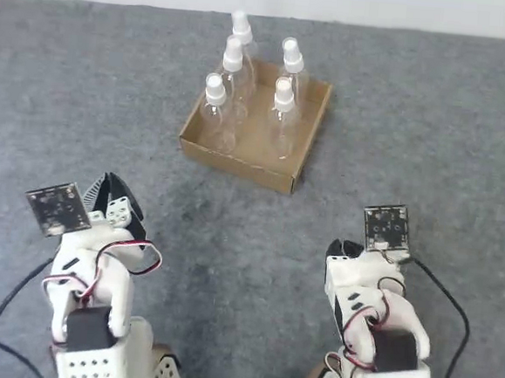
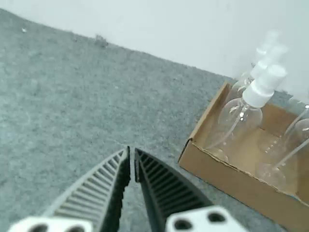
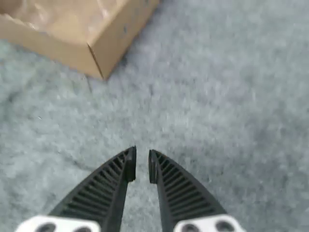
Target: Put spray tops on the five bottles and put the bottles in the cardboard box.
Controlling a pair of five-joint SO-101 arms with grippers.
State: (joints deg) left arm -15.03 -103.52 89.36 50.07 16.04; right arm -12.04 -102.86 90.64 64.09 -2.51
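From the high view, the cardboard box (image 1: 237,160) sat at the far middle of the grey mat (image 1: 431,142); the bottles (image 1: 213,107) stood upright in it, each wearing a white spray top (image 1: 214,87); four were plainly inside the walls, while the fifth rose at the far-left corner, and whether it was within the rim or just behind could not be told. Down at the near left sat the left gripper (image 1: 111,188), tucked in close to its own arm and well apart from the box; at the near right, the right gripper (image 1: 345,247) was just as far back, resting low over bare mat.

On to the left wrist view: the left gripper (image 2: 132,153) had its ribbed black jaws drawn together with only a hairline slit between them, and nothing was gripped; beyond it and to the right was the cardboard box (image 2: 227,176), with clear bottles (image 2: 239,116) upright inside and a spray top (image 2: 264,86) seated on the nearest one.

And the right wrist view: the right gripper (image 3: 142,157) was pinched nearly closed, a thin gap at the tips and nothing in it; grey mat (image 3: 231,87) lay beneath it; a corner of the cardboard box (image 3: 113,38) showed farther off to the left, apart from the jaws.
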